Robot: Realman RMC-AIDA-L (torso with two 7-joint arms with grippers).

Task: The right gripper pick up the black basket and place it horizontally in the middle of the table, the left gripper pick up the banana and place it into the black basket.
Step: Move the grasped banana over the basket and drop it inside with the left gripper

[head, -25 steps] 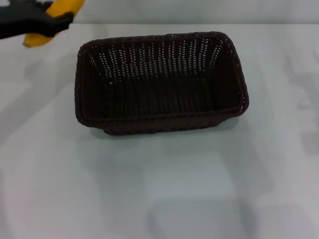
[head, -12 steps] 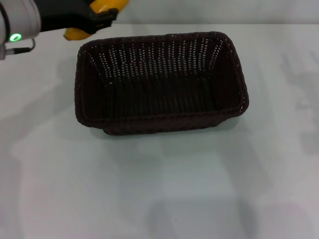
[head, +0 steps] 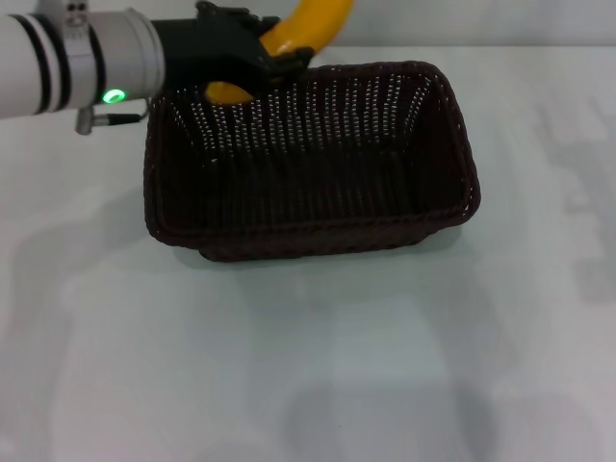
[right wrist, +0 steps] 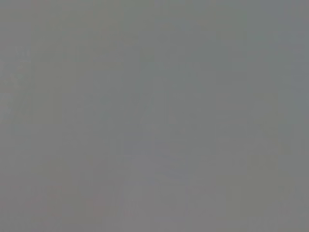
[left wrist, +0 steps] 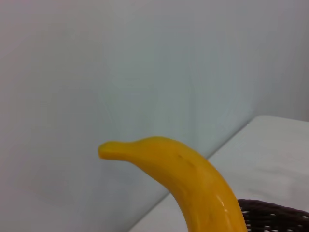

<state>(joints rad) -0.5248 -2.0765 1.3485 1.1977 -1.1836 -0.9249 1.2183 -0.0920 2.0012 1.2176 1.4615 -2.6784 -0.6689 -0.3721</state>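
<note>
Head view: left pincer [head: 274, 60] clamped the banana [head: 306, 29] above the far-left rim of the black basket [head: 308, 159] on the desk [head: 308, 366]; left wrist view: banana tip overhung that rim, so early release risked spilling outside; right wrist view: right pincer unseen.

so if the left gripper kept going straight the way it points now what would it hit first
Probably the desk: the left gripper, shut on the banana, points across the black basket above its far rim, though depth is unclear.

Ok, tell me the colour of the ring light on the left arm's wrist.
Green. The ring light glows on the wrist behind the left gripper, clearest in the head view.
</note>
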